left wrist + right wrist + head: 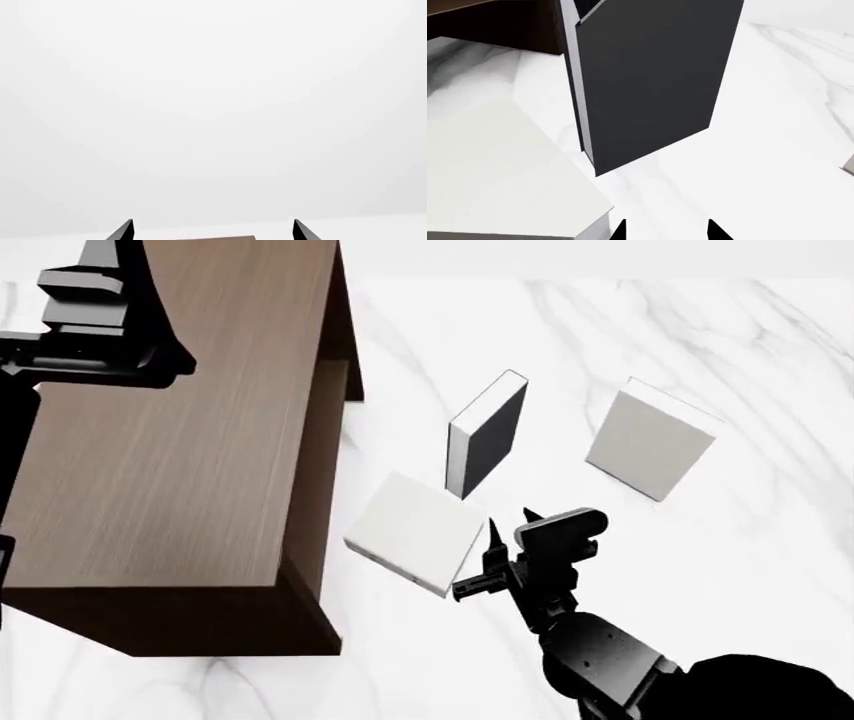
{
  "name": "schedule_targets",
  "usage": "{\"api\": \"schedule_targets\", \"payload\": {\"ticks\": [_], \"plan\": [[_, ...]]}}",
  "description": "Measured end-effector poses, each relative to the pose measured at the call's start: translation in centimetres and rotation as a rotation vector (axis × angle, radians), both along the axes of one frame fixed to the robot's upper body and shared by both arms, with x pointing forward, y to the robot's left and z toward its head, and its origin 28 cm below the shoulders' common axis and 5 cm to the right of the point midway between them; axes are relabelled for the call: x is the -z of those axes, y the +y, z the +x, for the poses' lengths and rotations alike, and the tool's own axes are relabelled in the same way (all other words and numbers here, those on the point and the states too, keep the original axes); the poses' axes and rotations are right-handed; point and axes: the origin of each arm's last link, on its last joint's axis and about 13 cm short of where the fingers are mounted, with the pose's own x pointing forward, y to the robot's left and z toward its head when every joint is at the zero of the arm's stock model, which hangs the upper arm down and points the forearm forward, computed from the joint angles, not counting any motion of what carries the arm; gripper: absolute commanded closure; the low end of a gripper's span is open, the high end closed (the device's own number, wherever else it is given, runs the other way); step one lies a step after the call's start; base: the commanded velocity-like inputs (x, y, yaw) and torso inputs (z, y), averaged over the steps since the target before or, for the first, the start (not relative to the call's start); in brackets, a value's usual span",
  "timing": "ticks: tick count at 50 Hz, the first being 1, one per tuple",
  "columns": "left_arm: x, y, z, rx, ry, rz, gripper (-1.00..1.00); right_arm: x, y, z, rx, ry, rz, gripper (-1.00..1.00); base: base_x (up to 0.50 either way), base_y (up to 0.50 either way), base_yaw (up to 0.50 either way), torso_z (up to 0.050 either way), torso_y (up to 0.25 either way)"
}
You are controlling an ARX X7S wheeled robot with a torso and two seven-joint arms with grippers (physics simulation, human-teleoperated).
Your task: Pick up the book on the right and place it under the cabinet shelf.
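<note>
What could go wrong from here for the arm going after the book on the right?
The right gripper sits open beside the near pale book, not the right-hand book, so it might grab the wrong one. Swinging across, it could topple the upright black book.

Tall dark brown wood-grain cabinet [174, 440] — matt. White marble tabletop with grey veins [747, 360] — smooth, faint sheen. Two pale grey square hardcover books [651, 445] [416, 530] matt, unmarked. Black-covered book with white paper pages [489, 435], matt cover.
</note>
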Motion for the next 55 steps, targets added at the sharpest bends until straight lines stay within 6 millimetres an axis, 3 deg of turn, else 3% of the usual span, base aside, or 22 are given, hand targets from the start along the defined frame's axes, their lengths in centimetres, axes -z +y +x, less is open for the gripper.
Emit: {"api": "schedule_targets", "payload": {"ticks": [55], "plan": [[-0.2, 0.0, 0.2, 0.002, -0.009, -0.003, -1.0, 0.4, 4.4, -0.7, -0.12, 0.007, -0.003, -1.0, 0.0, 0.0, 0.0, -0.001, -0.004]]}}
